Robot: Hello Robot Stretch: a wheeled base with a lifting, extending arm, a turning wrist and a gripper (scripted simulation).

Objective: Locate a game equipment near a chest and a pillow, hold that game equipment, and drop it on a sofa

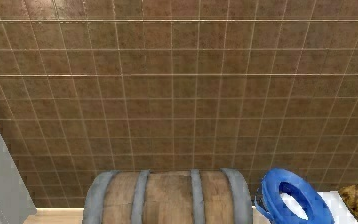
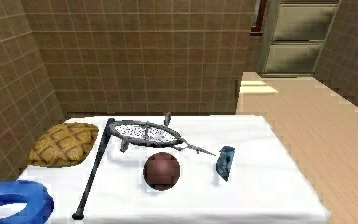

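even soft light, tiled wall [image 1: 177, 80] dim, bright patch on wooden floor [image 2: 259, 88], white bed [image 2: 277, 165] brightly lit

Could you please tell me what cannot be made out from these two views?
Wooden chest, forward view: its lower part is cut off by the bottom edge.
Blue ring, forward view: cut by the bottom edge; what it is cannot be told.
Small blue thing on the white surface, arm side view: too small to identify.
Pale panelled piece, arm side view: cut off by the upper edge; door or cabinet cannot be told.

Reddish-brown ball [image 2: 162, 170] on white bed [image 2: 277, 190], tan quilted pillow [image 2: 64, 143] nearby — wooden chest [image 1: 167, 197], grey-banded
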